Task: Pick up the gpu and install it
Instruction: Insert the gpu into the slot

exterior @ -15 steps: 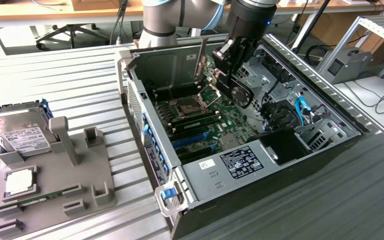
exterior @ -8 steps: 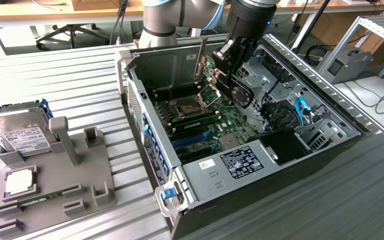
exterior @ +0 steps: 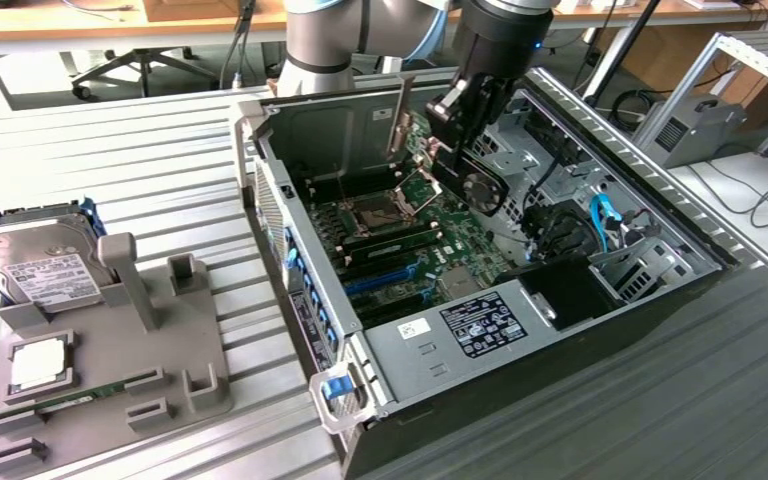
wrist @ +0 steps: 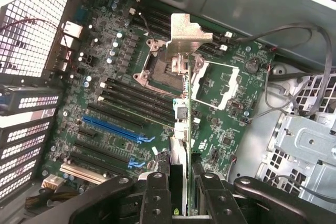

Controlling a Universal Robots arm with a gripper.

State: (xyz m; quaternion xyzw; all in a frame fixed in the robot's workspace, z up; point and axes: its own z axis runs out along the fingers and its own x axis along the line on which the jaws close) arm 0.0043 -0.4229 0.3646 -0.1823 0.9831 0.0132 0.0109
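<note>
Slatted metal table (exterior: 117,150) bears an open computer case (exterior: 404,350), claw (exterior: 454,150) clenched on the gpu (exterior: 486,188) inside.

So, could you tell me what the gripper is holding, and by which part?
The gpu, pinched across its board's top edge, away from the silver bracket.

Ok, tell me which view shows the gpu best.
The exterior view: the gpu shows its broad fan side, held over the open case. The wrist view sees it edge-on between the fingers.

Above the motherboard (wrist: 121,108) the gpu (wrist: 181,111) hangs clear; cables (exterior: 603,218) and drive cage (wrist: 307,140) crowd one side.
</note>
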